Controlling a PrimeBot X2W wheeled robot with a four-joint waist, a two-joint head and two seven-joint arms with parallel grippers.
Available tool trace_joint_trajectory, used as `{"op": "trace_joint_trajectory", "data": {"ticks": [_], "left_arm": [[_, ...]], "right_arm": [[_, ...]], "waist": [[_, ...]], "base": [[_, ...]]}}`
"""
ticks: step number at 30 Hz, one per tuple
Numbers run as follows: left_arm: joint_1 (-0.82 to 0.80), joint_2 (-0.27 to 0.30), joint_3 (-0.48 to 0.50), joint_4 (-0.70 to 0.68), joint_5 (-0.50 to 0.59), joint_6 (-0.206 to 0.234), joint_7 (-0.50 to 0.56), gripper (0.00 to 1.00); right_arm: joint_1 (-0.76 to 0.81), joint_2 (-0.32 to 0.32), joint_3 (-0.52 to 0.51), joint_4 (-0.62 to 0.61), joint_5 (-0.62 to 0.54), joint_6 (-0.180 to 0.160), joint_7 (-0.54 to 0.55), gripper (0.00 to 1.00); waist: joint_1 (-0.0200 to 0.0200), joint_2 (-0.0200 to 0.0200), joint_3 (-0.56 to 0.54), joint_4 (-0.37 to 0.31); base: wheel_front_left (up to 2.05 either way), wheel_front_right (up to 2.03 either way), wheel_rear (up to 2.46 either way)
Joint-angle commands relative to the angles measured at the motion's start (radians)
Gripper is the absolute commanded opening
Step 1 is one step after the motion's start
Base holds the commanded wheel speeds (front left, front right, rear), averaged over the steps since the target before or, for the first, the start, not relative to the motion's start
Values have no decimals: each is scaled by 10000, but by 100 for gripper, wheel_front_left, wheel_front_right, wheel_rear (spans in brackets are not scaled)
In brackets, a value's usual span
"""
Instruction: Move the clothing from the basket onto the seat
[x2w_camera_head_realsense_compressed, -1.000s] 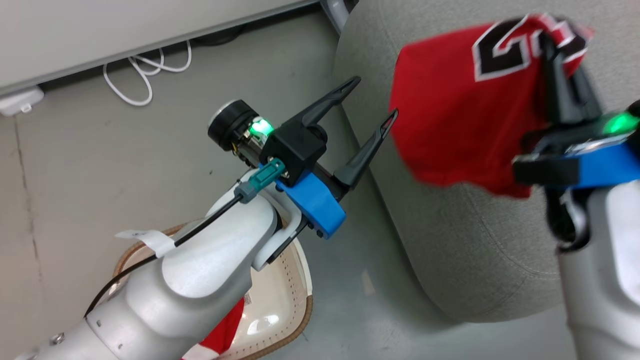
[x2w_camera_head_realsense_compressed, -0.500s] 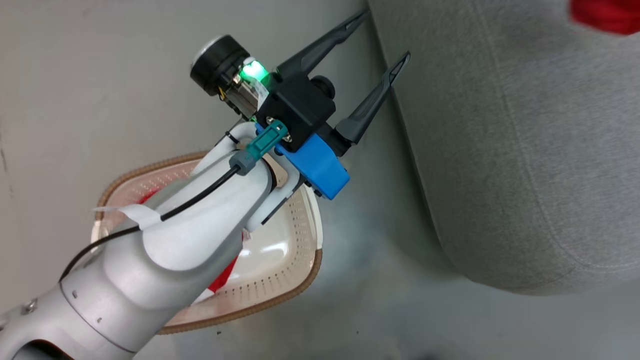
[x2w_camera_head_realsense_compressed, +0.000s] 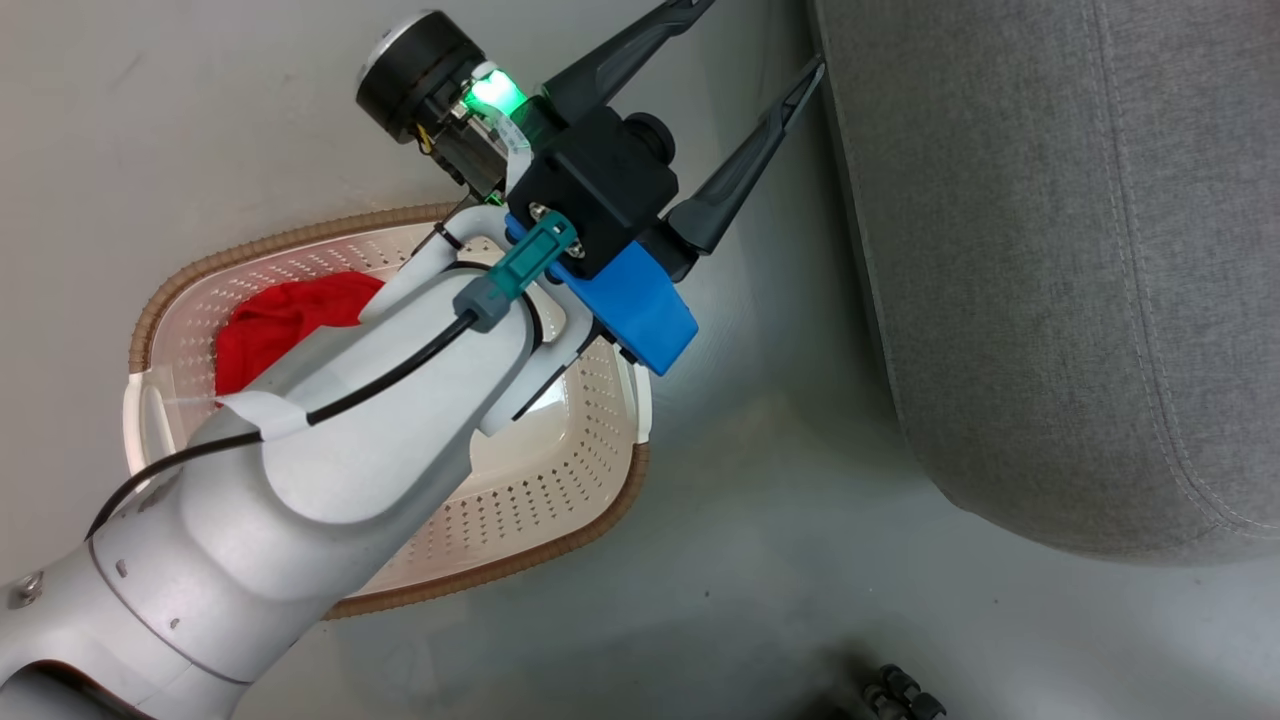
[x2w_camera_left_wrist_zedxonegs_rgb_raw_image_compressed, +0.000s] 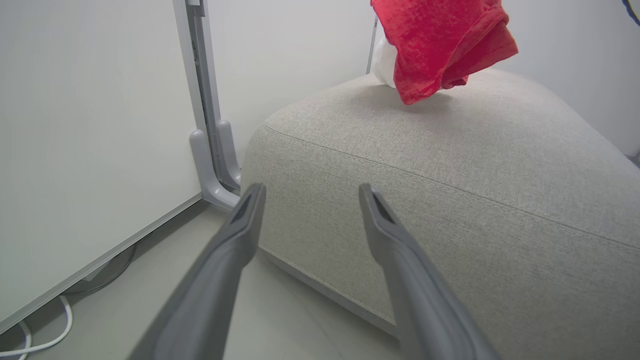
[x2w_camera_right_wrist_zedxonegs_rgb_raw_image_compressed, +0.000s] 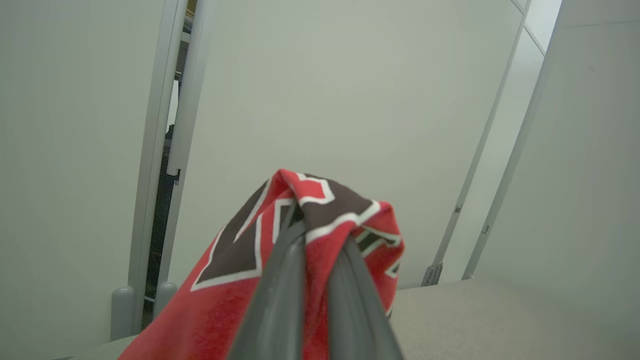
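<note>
The cream basket (x2w_camera_head_realsense_compressed: 560, 480) with a brown rim stands on the floor at the left of the head view. A red garment (x2w_camera_head_realsense_compressed: 285, 315) lies in it, partly hidden by my left arm. Above the basket's far end my left gripper (x2w_camera_head_realsense_compressed: 755, 35) is open and empty, its fingers pointing at the edge of the grey seat (x2w_camera_head_realsense_compressed: 1050, 250). In the left wrist view those fingers (x2w_camera_left_wrist_zedxonegs_rgb_raw_image_compressed: 311, 190) frame the seat's corner (x2w_camera_left_wrist_zedxonegs_rgb_raw_image_compressed: 450, 175), and the red jersey (x2w_camera_left_wrist_zedxonegs_rgb_raw_image_compressed: 440, 40) hangs just over the seat top. My right gripper (x2w_camera_right_wrist_zedxonegs_rgb_raw_image_compressed: 317, 235) is shut on that jersey (x2w_camera_right_wrist_zedxonegs_rgb_raw_image_compressed: 235, 260), at its black-and-white lettering.
A strip of grey floor (x2w_camera_head_realsense_compressed: 760, 480) separates the basket from the seat. A white wall panel with a grey post foot (x2w_camera_left_wrist_zedxonegs_rgb_raw_image_compressed: 212, 165) stands left of the seat, and a white cable (x2w_camera_left_wrist_zedxonegs_rgb_raw_image_compressed: 35, 345) lies beneath it. Small dark parts (x2w_camera_head_realsense_compressed: 900, 690) sit at the head view's bottom edge.
The head camera has swung down and left: the basket now shows almost whole, and the jersey with my right gripper has slid off that view's upper right. Both grippers keep their states.
</note>
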Motion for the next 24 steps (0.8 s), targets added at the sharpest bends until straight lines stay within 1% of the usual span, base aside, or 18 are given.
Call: {"op": "trace_joint_trajectory", "data": {"ticks": [1,5,6,8,13,15,16,17,18,20,24], "left_arm": [[-223,-56,-29,-38,82,45,-22,100],[-295,-96,-67,-28,101,65,-56,100],[-295,-96,-67,-28,101,65,-56,100],[-340,-74,-87,16,142,72,-84,100],[-304,18,-106,63,147,138,-97,100],[-294,65,-111,64,129,132,-77,100],[-280,94,-108,69,112,141,-78,100],[-252,128,-100,73,95,160,-81,100],[-207,151,-88,79,78,182,-102,100],[-78,192,-85,119,38,211,-169,100],[213,62,-137,226,-77,238,-434,100]], "right_arm": [[407,98,-28,399,-27,1,-42,0],[964,383,-110,1246,-94,1,-42,0],[964,383,-110,1246,-94,1,-42,0],[1236,629,-123,1668,23,1,-42,0],[1915,1247,-59,2226,124,1,-44,0],[2025,1402,-69,2366,213,1,-44,0],[2106,1486,-70,2445,252,1,-44,4],[2147,1563,-115,2412,296,1,-44,71],[2211,1621,-139,2405,304,1,-44,100],[2391,1760,-204,2276,277,1,-44,100],[3069,2130,-376,1791,188,1,-42,100]], "waist": [[-2,0,80,42],[-2,0,186,98],[-2,0,186,98],[-2,0,221,91],[-2,0,276,2],[-2,0,263,-32],[-2,0,236,-56],[-2,0,195,-95],[-2,0,138,-133],[-2,0,-17,-205],[-2,0,-522,-261]], "base": [[0,0,0],[0,0,0],[0,0,0],[0,0,0],[0,0,0],[0,0,0],[0,0,0],[0,0,0],[0,0,0],[0,0,0],[0,0,0]]}}
